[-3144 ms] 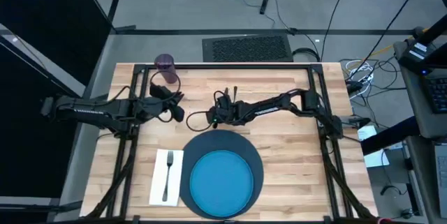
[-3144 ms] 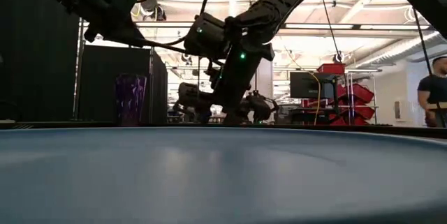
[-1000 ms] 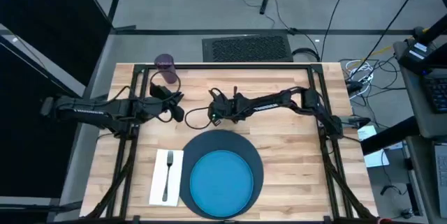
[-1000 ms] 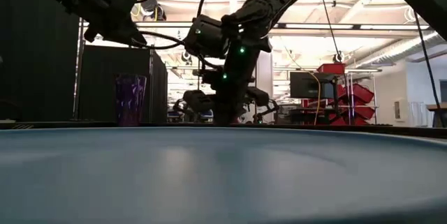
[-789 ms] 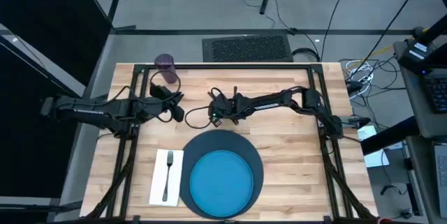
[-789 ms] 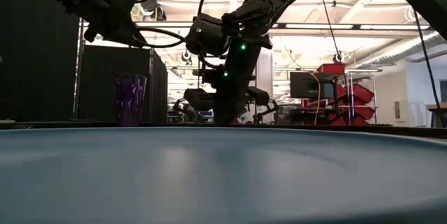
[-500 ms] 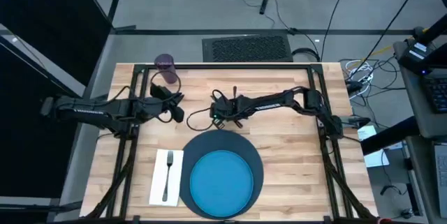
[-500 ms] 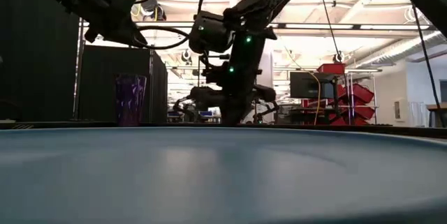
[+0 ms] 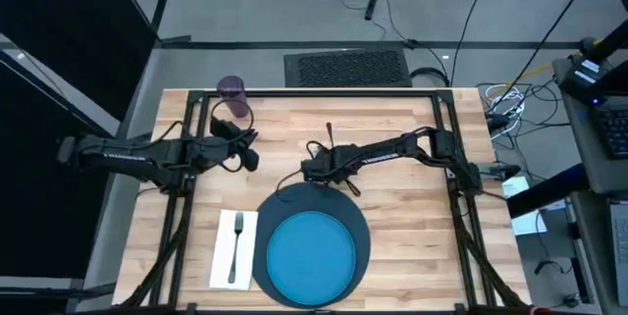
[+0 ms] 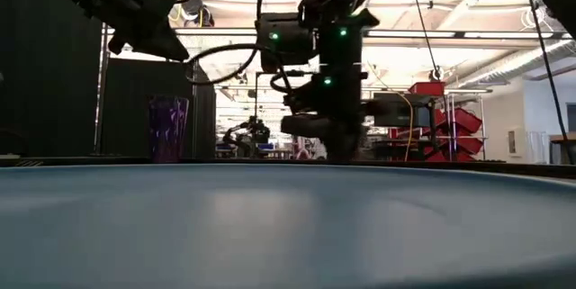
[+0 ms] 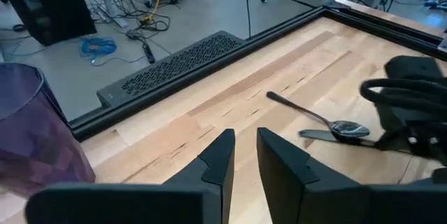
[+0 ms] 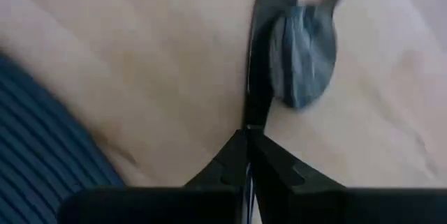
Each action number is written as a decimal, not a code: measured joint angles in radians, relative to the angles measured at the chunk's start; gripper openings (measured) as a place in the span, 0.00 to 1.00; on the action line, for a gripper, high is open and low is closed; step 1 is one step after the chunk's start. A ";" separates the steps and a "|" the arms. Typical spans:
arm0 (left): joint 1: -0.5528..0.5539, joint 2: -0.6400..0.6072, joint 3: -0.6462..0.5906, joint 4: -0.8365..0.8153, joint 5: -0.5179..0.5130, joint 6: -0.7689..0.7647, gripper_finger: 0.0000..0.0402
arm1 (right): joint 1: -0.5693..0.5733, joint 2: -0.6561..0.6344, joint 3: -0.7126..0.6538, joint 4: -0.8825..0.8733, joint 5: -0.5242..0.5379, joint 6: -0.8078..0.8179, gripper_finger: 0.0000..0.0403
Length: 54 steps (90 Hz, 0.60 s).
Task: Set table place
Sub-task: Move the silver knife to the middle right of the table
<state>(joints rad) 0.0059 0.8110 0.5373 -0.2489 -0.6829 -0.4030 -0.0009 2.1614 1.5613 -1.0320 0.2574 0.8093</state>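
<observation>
A dark slate-blue mat (image 9: 294, 202) with a bright blue plate (image 9: 312, 256) on it lies at the table's near middle. Left of it a fork (image 9: 235, 246) rests on a white napkin (image 9: 221, 256). The purple cup (image 9: 232, 87) stands at the far left edge. The knife (image 12: 262, 77) and spoon (image 11: 314, 118) lie on the wood just beyond the mat, the spoon's bowl (image 12: 304, 53) against the knife. My right gripper (image 9: 316, 170) is shut on the knife. My left gripper (image 9: 247, 153) hovers near the cup, its fingers a little apart and holding nothing. My right gripper pinches the knife (image 12: 250, 123) between its two fingertips, which come down at it from above, slanting in from the table's right. The knife runs on ahead of the fingers, along them, past the spoon's bowl. In the left wrist view that stretch (image 11: 316, 135) lies flat on the wood.
Black frame bars (image 9: 432, 109) run along the table's far edge and both sides. A cable loop (image 9: 285, 173) hangs from the right arm beside the mat's far rim. Bare wood (image 9: 412, 207) lies right of the mat.
My right gripper has shifted a little toward the table's right and near edges, up to the mat's far rim, and has turned more upright. A thin dark end now sticks out on its near-right side. My left arm has kept still.
</observation>
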 joint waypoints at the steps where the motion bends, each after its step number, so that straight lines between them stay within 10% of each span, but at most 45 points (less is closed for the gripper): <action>1: 0.000 0.000 0.000 0.000 0.000 0.000 0.12 | 0.002 -0.002 0.000 -0.006 -0.001 0.003 0.00; 54: -0.010 -0.025 0.000 -0.004 -0.004 0.018 0.12 | 0.113 -0.185 -0.175 0.001 -0.046 0.211 0.00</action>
<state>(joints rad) -0.0040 0.7860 0.5373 -0.2527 -0.6865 -0.3851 0.1118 1.9762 1.3860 -1.0314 0.2118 1.0200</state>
